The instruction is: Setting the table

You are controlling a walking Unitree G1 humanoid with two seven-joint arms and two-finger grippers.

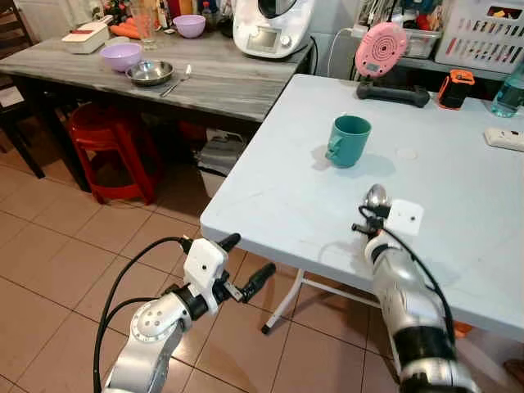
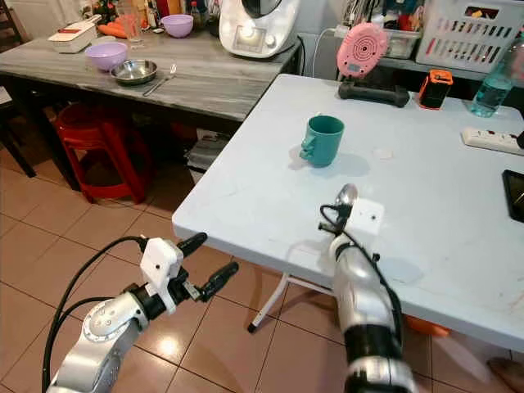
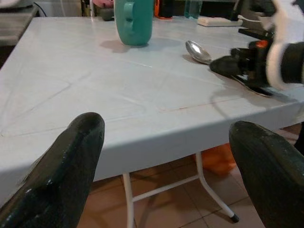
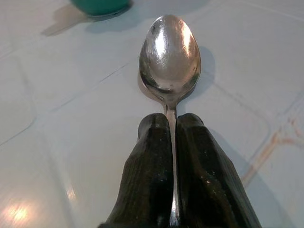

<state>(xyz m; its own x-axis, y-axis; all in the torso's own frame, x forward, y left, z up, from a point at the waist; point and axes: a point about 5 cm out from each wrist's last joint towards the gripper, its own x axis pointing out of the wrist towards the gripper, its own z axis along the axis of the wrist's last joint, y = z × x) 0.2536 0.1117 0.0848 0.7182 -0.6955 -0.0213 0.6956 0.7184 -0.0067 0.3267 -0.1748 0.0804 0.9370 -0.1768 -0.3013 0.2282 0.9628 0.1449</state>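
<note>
A teal mug (image 1: 350, 140) stands on the white folding table (image 1: 270, 196), a little toward its left side. Nearer me, my right gripper (image 4: 172, 137) is shut on the handle of a metal spoon (image 4: 169, 53), whose bowl (image 1: 376, 195) rests low on the tabletop and points toward the mug. My left gripper (image 1: 246, 264) is open, held off the table's front left corner above the tiled floor. Through its wrist camera I see the mug (image 3: 134, 21), the spoon (image 3: 198, 51) and my right gripper (image 3: 223, 65).
A grey wooden table (image 1: 221, 82) at the back left carries purple bowls (image 1: 121, 56), a steel bowl (image 1: 150, 73) and a spoon (image 1: 177, 82). Red stools (image 1: 110, 151) stand under it. A pink device (image 1: 380, 49), a power strip (image 1: 503, 138) and a bottle (image 1: 509, 94) sit at the white table's far side.
</note>
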